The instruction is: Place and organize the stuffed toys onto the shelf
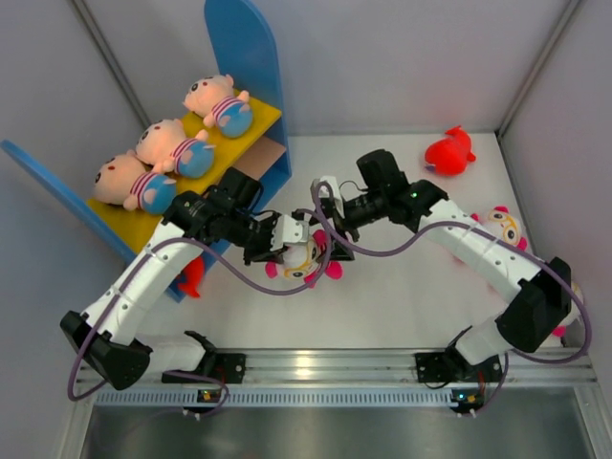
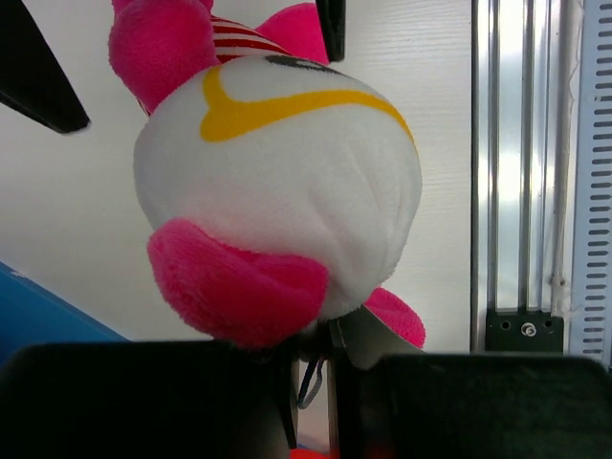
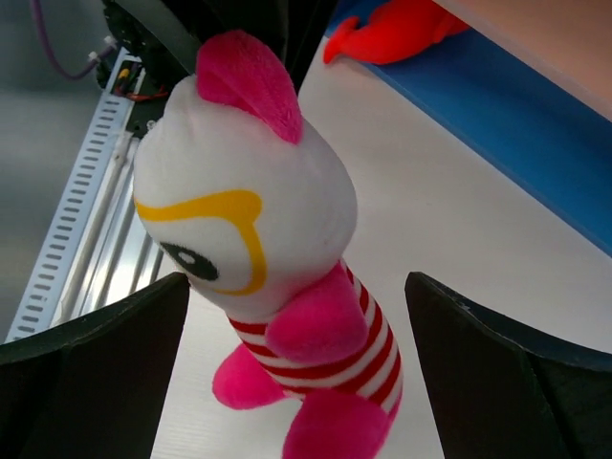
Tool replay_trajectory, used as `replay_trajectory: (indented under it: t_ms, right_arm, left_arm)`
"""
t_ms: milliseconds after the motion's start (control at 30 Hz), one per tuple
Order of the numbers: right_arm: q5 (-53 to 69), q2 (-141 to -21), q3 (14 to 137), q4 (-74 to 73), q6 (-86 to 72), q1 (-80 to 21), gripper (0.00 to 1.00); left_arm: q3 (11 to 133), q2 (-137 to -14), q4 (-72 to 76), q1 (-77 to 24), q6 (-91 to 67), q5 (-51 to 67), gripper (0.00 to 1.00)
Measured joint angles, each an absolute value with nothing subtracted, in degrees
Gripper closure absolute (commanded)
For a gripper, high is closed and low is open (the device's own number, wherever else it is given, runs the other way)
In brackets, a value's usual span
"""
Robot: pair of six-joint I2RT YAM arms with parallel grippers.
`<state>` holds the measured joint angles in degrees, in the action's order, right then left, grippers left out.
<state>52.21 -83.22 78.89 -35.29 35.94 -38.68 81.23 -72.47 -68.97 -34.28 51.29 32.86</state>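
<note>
A white-faced doll with yellow glasses and pink feet (image 1: 304, 258) hangs above the table's middle. My left gripper (image 1: 284, 239) is shut on the top of its head; in the left wrist view the head (image 2: 277, 182) fills the frame, with the gripper (image 2: 320, 349) pinched beside a pink ear. My right gripper (image 1: 331, 244) is open around the striped body (image 3: 316, 335), with the fingers (image 3: 115, 363) well apart and not touching it. The shelf (image 1: 263, 120) stands at the left with three peach-faced dolls (image 1: 172, 148) lying on its yellow upper board.
A red plush (image 1: 449, 153) lies at the back right. A second white-faced doll (image 1: 504, 226) lies at the right, partly behind my right arm. Another red plush (image 1: 191, 275) lies on the shelf's blue bottom board. The blue side panel (image 3: 516, 124) is close by. A metal rail (image 2: 526, 191) runs along the near edge.
</note>
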Motion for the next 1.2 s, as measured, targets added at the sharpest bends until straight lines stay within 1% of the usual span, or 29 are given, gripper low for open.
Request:
replay_trajectory:
  t_ms: [67, 133, 233, 267, 333, 367, 400, 467, 500, 533, 567, 600, 633, 800, 867, 1000, 1033, 1067, 1100, 1167, 1200]
  right_arm:
    - [53.30, -85.17, 79.29, -35.35, 35.86, -40.21, 0.05]
    - [54.63, -86.72, 79.46, -35.20, 35.46, -41.47, 0.09]
    - [55.72, -87.66, 78.08, -30.87, 31.11, -43.09, 0.39]
    - [55.79, -87.53, 77.10, -28.93, 29.02, -43.46, 0.55]
    - [54.92, -87.46, 75.02, -24.12, 24.40, -44.07, 0.68]
    - [53.78, -87.46, 74.17, -22.15, 21.32, -44.23, 0.86]
    - [52.64, -87.48, 73.80, -20.91, 19.33, -44.38, 1.00]
    - [50.26, -87.53, 73.80, -19.25, 15.11, -44.51, 1.00]
    - [49.19, -87.53, 73.80, -18.35, 13.19, -44.51, 1.00]
    - [48.12, -87.53, 73.80, -17.26, 11.07, -44.51, 1.00]
    - [47.18, -87.53, 73.76, -16.27, 9.08, -44.51, 1.00]
    - [46.06, -87.53, 73.52, -14.94, 6.61, -44.49, 1.00]
    - [44.86, -87.53, 73.38, -14.13, 4.25, -44.47, 1.00]
    - [37.36, -87.39, 70.98, -9.47, -12.27, -42.87, 1.00]
    - [34.37, -87.13, 68.40, -6.52, -21.82, -40.18, 1.00]
    - [26.74, -86.19, 62.19, -1.32, -39.38, -33.76, 1.00]
    - [24.88, -85.82, 60.82, 0.12, -43.64, -33.15, 1.00]
    - [23.29, -85.32, 59.24, 2.28, -47.77, -33.12, 1.00]
    - [21.93, -84.64, 57.65, 4.86, -52.36, -33.54, 1.00]
    - [19.86, -83.59, 55.53, 8.91, -59.29, -34.65, 1.00]
    - [18.46, -83.11, 54.68, 11.16, -62.85, -35.40, 1.00]
  left_arm:
    - [81.38, -72.47, -69.58, -34.28, 52.21, 32.97, 1.00]
    - [81.62, -72.47, -70.06, -34.28, 52.86, 32.99, 1.00]
    - [81.97, -72.47, -70.63, -34.26, 53.76, 32.84, 1.00]
    - [82.08, -72.47, -70.81, -34.24, 54.02, 32.45, 1.00]
    - [82.39, -72.47, -71.68, -34.17, 54.24, 30.89, 1.00]
    - [82.46, -72.47, -71.85, -34.17, 54.35, 29.65, 0.98]
    - [82.54, -72.49, -71.79, -34.17, 54.33, 28.25, 0.90]
    - [83.02, -72.53, -71.37, -34.17, 54.08, 25.71, 0.83]
    - [83.33, -72.51, -71.05, -34.17, 53.84, 24.60, 0.72]
    - [83.59, -72.49, -70.50, -34.20, 53.60, 23.38, 0.48]
    - [83.68, -72.47, -70.04, -34.20, 53.63, 22.59, 0.38]
    - [83.70, -72.29, -69.63, -34.15, 52.56, 21.50, 0.30]
    - [83.70, -72.05, -69.14, -34.15, 51.72, 20.62, 0.27]
    - [83.88, -68.82, -65.73, -34.15, 47.90, 15.53, 0.25]
    - [84.14, -66.76, -64.27, -34.17, 47.09, 13.93, 0.24]
    - [84.23, -60.97, -62.30, -34.17, 46.59, 12.34, 0.15]
    - [84.23, -59.53, -62.06, -34.17, 46.63, 12.38, 0.14]
    - [84.23, -58.13, -61.87, -34.17, 46.65, 12.45, 0.14]
    - [84.03, -56.75, -61.52, -34.22, 46.89, 12.58, 0.12]
    - [82.52, -54.35, -60.86, -34.22, 47.81, 12.82, 0.11]
    - [81.60, -53.39, -60.80, -34.22, 48.18, 13.26, 0.09]
